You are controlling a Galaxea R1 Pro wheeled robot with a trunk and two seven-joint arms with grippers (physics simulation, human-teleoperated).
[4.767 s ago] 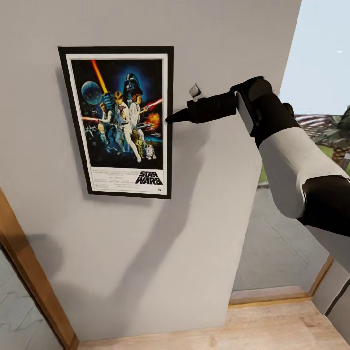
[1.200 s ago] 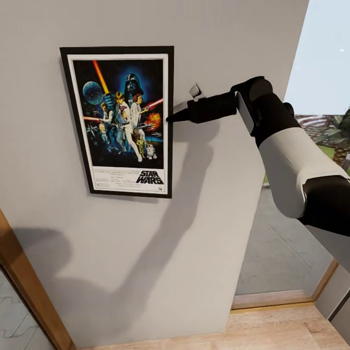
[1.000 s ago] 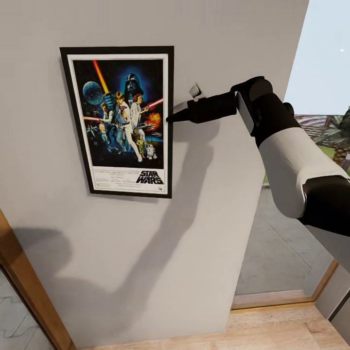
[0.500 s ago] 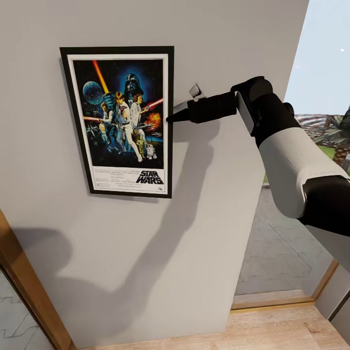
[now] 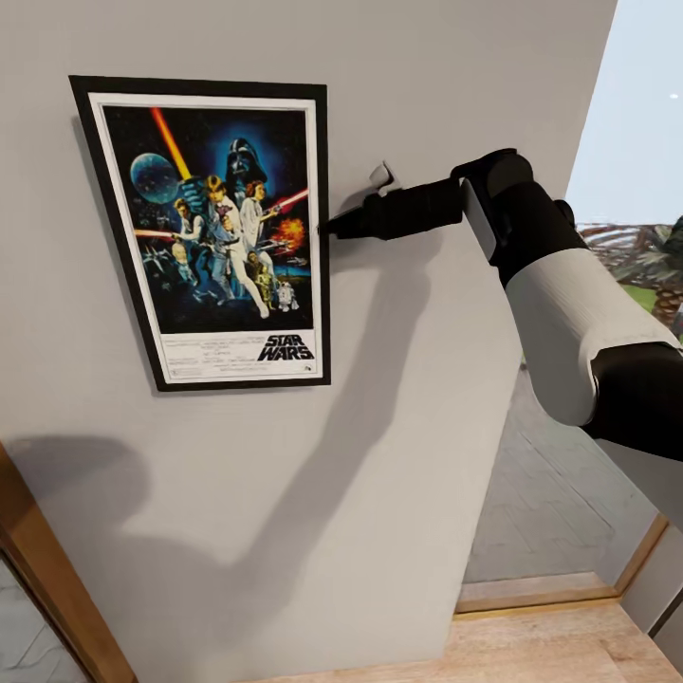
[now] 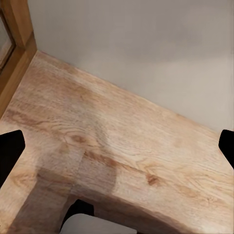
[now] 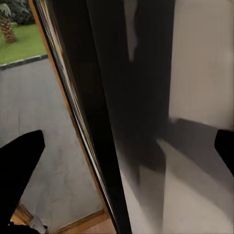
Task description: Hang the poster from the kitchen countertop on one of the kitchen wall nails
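The poster, black-framed with a white border and the STAR WARS title at its bottom, hangs flat on the light grey wall. My right gripper reaches its tip to the poster's right edge, about mid-height. In the right wrist view the dark frame edge of the poster runs between the fingers of the right gripper, which stand wide apart, open. My left gripper hangs open over the pale wood floor, holding nothing. No nail shows; the countertop is out of view.
A wooden door frame slants up at the lower left. Right of the wall's end, a glazed opening looks onto grey paving and palms. A wooden sill meets the floor there.
The whole picture has shifted: the camera has moved closer to the wall, so the poster looks larger and further left. The right gripper's tip stays at the poster's right edge.
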